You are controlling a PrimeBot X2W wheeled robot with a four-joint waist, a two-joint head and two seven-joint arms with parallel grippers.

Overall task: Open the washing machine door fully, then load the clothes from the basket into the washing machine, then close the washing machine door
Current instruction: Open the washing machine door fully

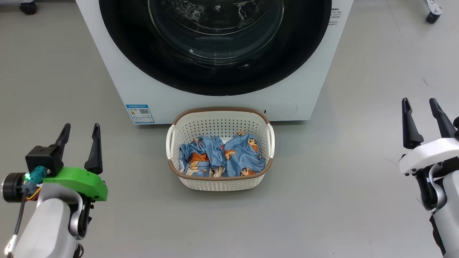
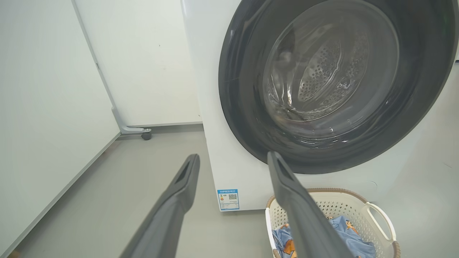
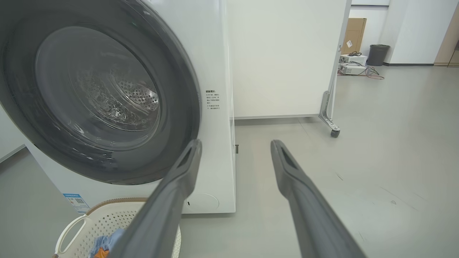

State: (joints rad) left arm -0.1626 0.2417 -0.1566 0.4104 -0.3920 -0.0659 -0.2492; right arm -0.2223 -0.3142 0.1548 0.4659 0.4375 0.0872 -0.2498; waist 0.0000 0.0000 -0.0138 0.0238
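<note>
The basket of clothes is placed just before the shut washing machine door, evidently for loading; the left gripper and right gripper are held spread, empty.

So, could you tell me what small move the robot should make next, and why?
Probably shift the whole robot to the right, with both arms held still, before opening the round glossy black washing machine door: it looks shut, while the light blue cartoon-print clothes sit in the cream perforated basket.
</note>
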